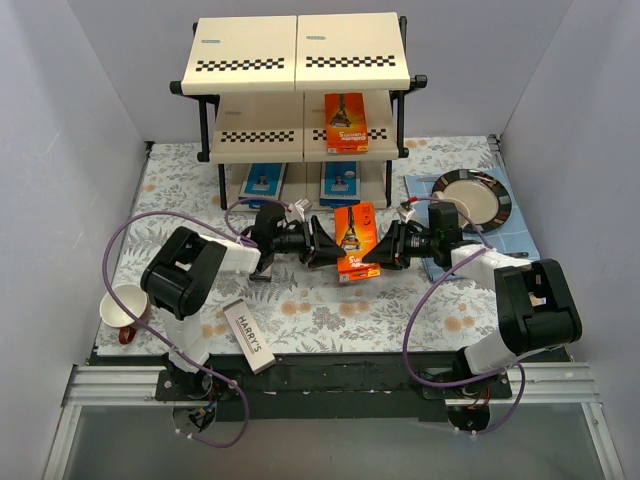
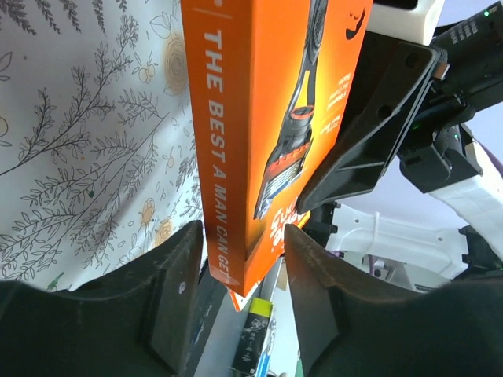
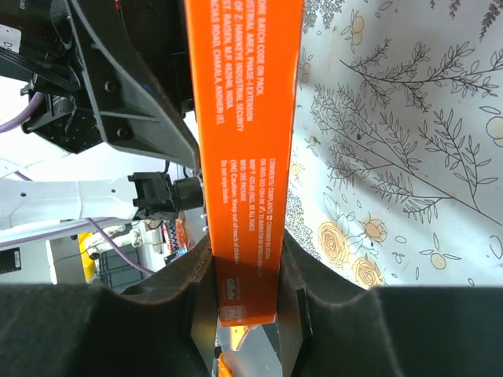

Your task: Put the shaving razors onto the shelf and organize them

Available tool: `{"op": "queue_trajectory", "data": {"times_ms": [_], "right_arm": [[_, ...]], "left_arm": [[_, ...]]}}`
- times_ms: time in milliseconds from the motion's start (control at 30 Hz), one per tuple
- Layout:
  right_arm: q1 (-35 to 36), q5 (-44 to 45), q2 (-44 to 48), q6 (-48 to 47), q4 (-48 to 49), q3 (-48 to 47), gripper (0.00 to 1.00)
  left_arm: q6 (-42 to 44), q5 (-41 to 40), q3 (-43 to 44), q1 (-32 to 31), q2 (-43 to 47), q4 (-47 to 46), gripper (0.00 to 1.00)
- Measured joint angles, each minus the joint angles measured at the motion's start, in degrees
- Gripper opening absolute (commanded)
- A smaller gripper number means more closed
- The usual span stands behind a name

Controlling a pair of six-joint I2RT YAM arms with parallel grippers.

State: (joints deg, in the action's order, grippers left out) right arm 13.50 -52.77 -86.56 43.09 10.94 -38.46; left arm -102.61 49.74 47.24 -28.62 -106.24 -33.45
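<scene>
Orange razor pack point(image 1: 356, 243), upright — before shelf point(image 1: 250, 45)

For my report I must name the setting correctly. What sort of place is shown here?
Probably a robot test cell, not a real shop: plain grey walls close in a floral cloth, one checker-marked shelf stands on it, and a bare metal rail runs along the near edge.

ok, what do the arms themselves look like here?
The left arm and right arm have white links with bulky black joint housings. A purple cable loops along each. The left tool and right tool are black, with wedge-shaped fingers. No legible markings.
</scene>
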Motion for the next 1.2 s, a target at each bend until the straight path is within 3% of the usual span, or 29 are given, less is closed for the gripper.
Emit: {"op": "queue_trajectory", "data": {"times_ms": [467,567,633,767,800,833,933,1133,1200], "right_arm": [[-1.9,1.0,-0.2,0.2,-0.1,0.0,0.28],[-1.9,1.3,-0.2,0.2,-0.1,0.0,0.29],[-1.9,1.3,-0.2,0.2,-0.1,0.0,0.29],[-2.3,1.3,-0.2,0.2,0.0,0.0,0.3],[-2.3,1.3,-0.2,0.2,0.0,0.0,0.3],[-2.4,1.3,-0.2,0.2,0.0,0.0,0.3],[-2.4,1.3,-0.2,0.2,0.0,0.0,0.3],[-2.2,1.2,-0.2,0.2,-0.2,-0.5,0.3],[-2.2,1.1,-0.2,0.2,-0.2,-0.7,0.3]], "left_arm": [[-2.2,0.5,-3.7,-1.9,2.3,-0.6,0.53],[-3.2,0.5,-3.7,-2.6,2.3,-2.4,0.5],[-3.8,0.7,-3.7,-2.8,1.9,-3.5,0.4],[-5.0,1.2,-3.3,-2.7,0.0,-5.2,0.34],[-5.1,1.4,-3.3,-2.7,-0.3,-5.4,0.35],[-5.2,1.4,-3.3,-2.7,-0.4,-5.5,0.45],[-5.7,1.5,-3.3,-2.8,-0.5,-6.3,0.56],[-7.1,1.6,-3.1,-3.0,-1.1,-8.3,0.54],[-7.7,1.7,-2.3,-3.0,-2.2,-9.0,0.49]]}}
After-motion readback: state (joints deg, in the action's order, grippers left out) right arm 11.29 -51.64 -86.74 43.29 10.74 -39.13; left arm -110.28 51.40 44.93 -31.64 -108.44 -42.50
